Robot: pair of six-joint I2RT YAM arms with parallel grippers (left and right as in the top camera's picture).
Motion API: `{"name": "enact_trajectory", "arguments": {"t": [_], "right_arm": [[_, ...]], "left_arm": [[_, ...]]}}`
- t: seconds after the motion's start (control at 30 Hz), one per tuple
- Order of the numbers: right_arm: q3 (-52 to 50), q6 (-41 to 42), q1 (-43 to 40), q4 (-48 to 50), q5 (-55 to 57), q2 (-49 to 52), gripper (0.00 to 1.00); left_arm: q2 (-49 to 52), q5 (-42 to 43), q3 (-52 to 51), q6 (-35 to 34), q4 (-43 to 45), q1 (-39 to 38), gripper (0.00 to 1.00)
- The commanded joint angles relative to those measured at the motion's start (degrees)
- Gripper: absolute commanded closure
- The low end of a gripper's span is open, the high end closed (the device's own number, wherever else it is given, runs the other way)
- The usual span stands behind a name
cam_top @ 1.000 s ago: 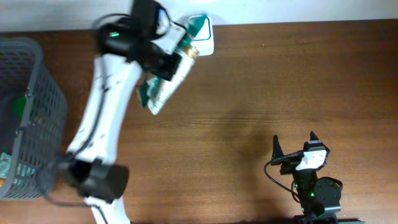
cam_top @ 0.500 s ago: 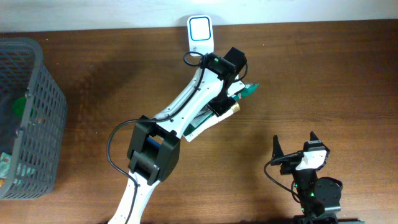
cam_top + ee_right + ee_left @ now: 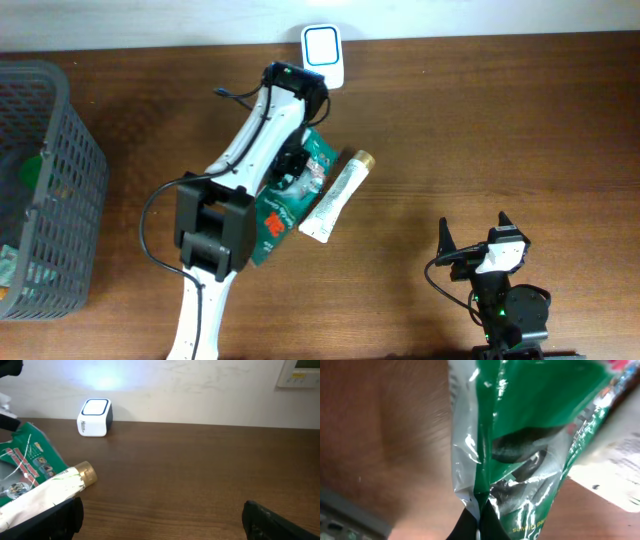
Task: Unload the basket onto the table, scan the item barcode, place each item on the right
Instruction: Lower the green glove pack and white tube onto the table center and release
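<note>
Pouch (image 3: 270,218) — green, glossy — pinched at its edge in the clenched left gripper (image 3: 295,172).

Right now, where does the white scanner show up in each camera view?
Overhead: scanner at the top, just left of centre, at the table's far edge.
Left wrist: not in it.
Right wrist: scanner upper left, at the back of the table.
Shared landmark: the green pouch, seen in all three views; it fills the left wrist view and sits at the right wrist view's left edge.

open tabletop (image 3: 500,130) right of tube (image 3: 335,195), left arm (image 3: 255,145) across green packet (image 3: 275,215), basket (image 3: 60,150) far left
</note>
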Motion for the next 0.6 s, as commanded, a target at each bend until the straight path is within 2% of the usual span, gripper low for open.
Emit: {"name": "enact_trajectory", "arguments": {"t": [0.0, 0.03, 0.07, 0.23, 0.3, 0.4, 0.47, 0.53, 0.57], "right_arm": [[-0.4, 0.0, -0.3, -0.2, -0.3, -0.2, 0.02], [-0.4, 0.0, -0.3, -0.2, -0.3, -0.2, 0.02], [-0.4, 0.0, -0.3, -0.2, -0.3, -0.2, 0.02], [-0.4, 0.0, -0.3, -0.2, -0.3, -0.2, 0.02], [-0.4, 0.0, -0.3, -0.2, -0.3, -0.2, 0.02], [-0.4, 0.0, -0.3, -0.2, -0.3, -0.2, 0.02], [-0.4, 0.0, -0.3, -0.2, -0.3, -0.2, 0.02], [-0.4, 0.0, -0.3, -0.2, -0.3, -0.2, 0.02], [-0.4, 0.0, -0.3, -0.2, -0.3, -0.2, 0.02]], "left_arm": [[-0.7, -2.0, -0.8, -3.6, -0.3, 3.1, 0.61], [-0.7, -2.0, -0.8, -3.6, -0.3, 3.4, 0.43], [-1.1, -2.1, -0.4, -3.6, -0.3, 3.6, 0.33], [-11.7, -7.4, 9.4, -3.6, 0.3, 4.7, 0.41], [-18.9, -8.2, 15.0, -3.8, 3.1, 9.3, 0.41], [-30.5, -8.0, 16.7, -9.0, 9.8, 27.6, 0.36], [-31.7, -5.4, 16.6, -10.2, 10.8, 41.4, 0.34], [-30.7, -1.4, 14.8, -11.7, 12.2, 50.6, 0.27], [-29.9, 0.9, 12.9, -11.7, 13.4, 54.9, 0.27]]}}
